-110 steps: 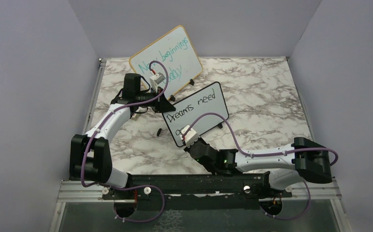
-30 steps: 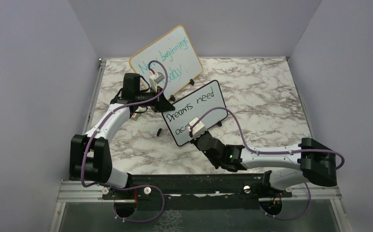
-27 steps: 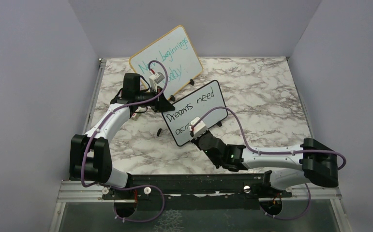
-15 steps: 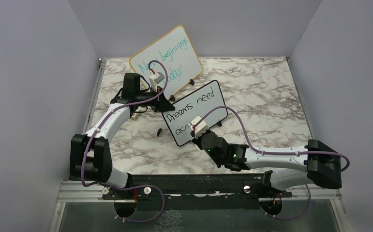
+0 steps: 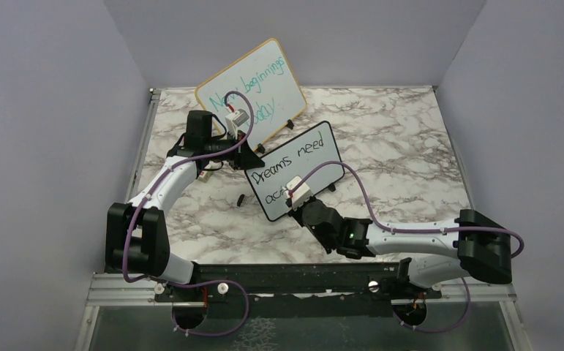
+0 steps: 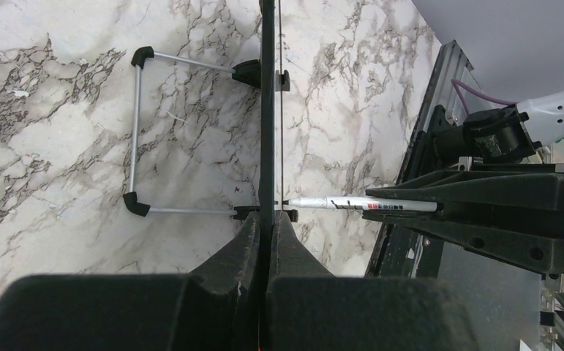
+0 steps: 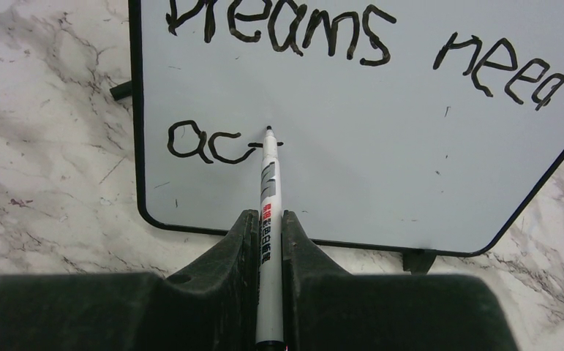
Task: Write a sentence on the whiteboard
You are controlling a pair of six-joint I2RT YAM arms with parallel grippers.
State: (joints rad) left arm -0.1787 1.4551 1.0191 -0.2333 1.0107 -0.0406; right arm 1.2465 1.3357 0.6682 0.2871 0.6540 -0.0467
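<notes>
The whiteboard (image 5: 315, 157) stands tilted in the middle of the table, black-framed. My left gripper (image 5: 252, 164) is shut on its left edge; in the left wrist view the board (image 6: 267, 102) runs edge-on between the fingers (image 6: 249, 238). The sentence (image 7: 279, 25) reads "Dreams need" on top, with "ac" and a short dash (image 7: 220, 144) below. My right gripper (image 7: 268, 219) is shut on a white marker (image 7: 268, 186). The marker's black tip touches the board just above the dash. From the left wrist the marker (image 6: 359, 205) meets the board's face at a right angle.
A larger wood-framed board (image 5: 253, 86) with teal handwriting leans behind the left arm. A small black piece (image 5: 241, 198) lies on the marble left of the whiteboard. The whiteboard's wire stand (image 6: 136, 131) sticks out behind it. A metal rail (image 5: 301, 281) runs along the near edge.
My right gripper has shifted a little to the right along the lower line, and "ac" with a dash now shows there. The left arm has not moved, and the board has shifted slightly.
</notes>
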